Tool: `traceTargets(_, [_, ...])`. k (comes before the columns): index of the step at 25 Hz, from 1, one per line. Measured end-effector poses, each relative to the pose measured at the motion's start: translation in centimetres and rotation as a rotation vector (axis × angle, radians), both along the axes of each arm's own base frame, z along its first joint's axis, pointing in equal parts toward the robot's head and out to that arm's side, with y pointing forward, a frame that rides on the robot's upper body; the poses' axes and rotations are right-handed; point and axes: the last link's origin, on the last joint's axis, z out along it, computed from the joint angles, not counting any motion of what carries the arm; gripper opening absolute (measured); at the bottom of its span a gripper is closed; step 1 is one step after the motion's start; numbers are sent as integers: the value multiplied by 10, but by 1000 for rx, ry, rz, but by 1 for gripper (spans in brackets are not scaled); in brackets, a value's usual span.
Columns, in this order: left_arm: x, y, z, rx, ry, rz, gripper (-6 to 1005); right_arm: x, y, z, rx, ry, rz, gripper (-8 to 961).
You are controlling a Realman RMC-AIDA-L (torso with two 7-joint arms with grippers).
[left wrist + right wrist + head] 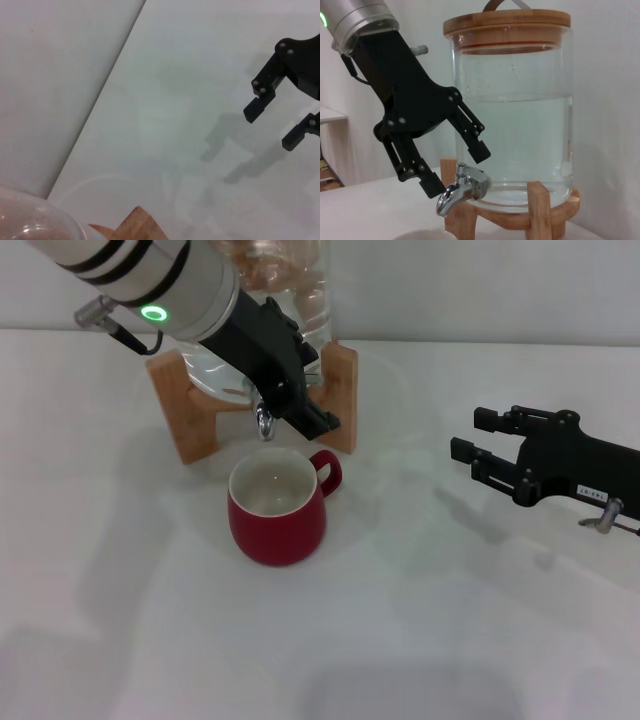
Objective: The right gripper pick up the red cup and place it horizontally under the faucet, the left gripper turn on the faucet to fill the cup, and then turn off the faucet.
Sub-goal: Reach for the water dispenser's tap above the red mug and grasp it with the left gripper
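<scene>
The red cup (pixel 277 510) stands upright on the white table, white inside, its handle toward the right. Just behind and above it is the chrome faucet (pixel 265 424) (pixel 461 189); no water stream shows at its spout. My left gripper (pixel 296 410) (pixel 456 169) is open, one finger on each side of the faucet's lever, and its fingers (pixel 431 186) are not visibly touching it. My right gripper (pixel 472 435) (pixel 277 124) hovers open and empty over the table, well to the right of the cup.
The faucet belongs to a glass water jar (pixel 512 110) with a bamboo lid (pixel 506 24), resting on a wooden stand (pixel 190 405) (pixel 540 210) at the back of the table. A white wall (pixel 55 75) rises behind.
</scene>
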Motion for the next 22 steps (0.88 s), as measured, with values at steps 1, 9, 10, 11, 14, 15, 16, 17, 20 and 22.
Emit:
traceTargets(1, [0, 0, 0, 0, 0, 0, 841, 0, 0, 0, 2, -3, 7, 455])
traceTargets(9, [-2, 3, -5, 8, 13, -1, 842, -1, -1, 0, 6, -9, 27, 455])
traceTargets(10, [-1, 4, -6, 13, 17, -5, 842, -1, -1, 0, 6, -9, 27, 455])
traceTargets(11, [-1, 4, -7, 15, 22, -8, 842, -1, -1, 0, 6, -9, 27, 455])
traceTargets(14, [-1, 6, -10, 15, 29, -11, 842, -2, -1, 0, 6, -8, 27, 455])
traceTargets(15, [-1, 6, -11, 15, 30, -11, 842, -1, -1, 0, 7, -8, 27, 455])
traceTargets(16, [-1, 7, -11, 15, 31, -12, 842, -1, -1, 0, 7, -8, 26, 455])
traceTargets(17, [-1, 7, -12, 16, 32, -13, 842, -1, -2, 0, 7, -8, 25, 455])
traceTargets(20, [-1, 8, -14, 16, 35, -16, 842, 0, -2, 0, 8, -8, 22, 455])
traceTargets(22, [-2, 8, -16, 14, 38, -16, 842, 1, -2, 0, 11, -9, 21, 455])
